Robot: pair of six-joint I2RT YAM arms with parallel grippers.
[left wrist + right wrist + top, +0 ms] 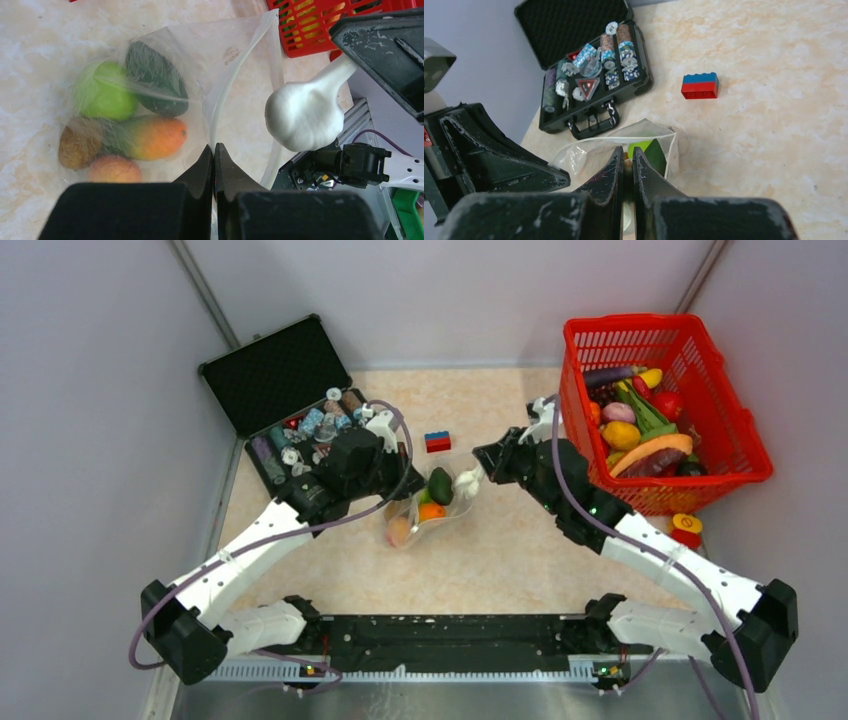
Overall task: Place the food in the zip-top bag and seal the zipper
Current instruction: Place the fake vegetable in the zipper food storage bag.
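Note:
The clear zip-top bag point(225, 55) lies mid-table with its mouth open toward the right arm. Inside it are food pieces: a green round fruit point(102, 95), a dark green avocado point(155, 80), an orange-green mango point(150, 136), a brownish kiwi and a pinkish-orange peach. My left gripper point(214, 148) is shut on the whitish zipper point(240, 65) at the mouth's edge. My right gripper point(628, 152) is shut on the stem of a white garlic bulb point(305, 115), which hangs just above the bag's mouth. From the top view the garlic bulb point(467, 481) sits at the right edge of the zip-top bag point(425, 508).
A red mesh basket point(630, 328) with more toy food stands at the back right. An open black case point(275, 375) of poker chips and cards is at the back left. A red-and-blue brick point(437, 441) lies behind the bag. A small red-and-yellow piece point(687, 529) lies near the basket.

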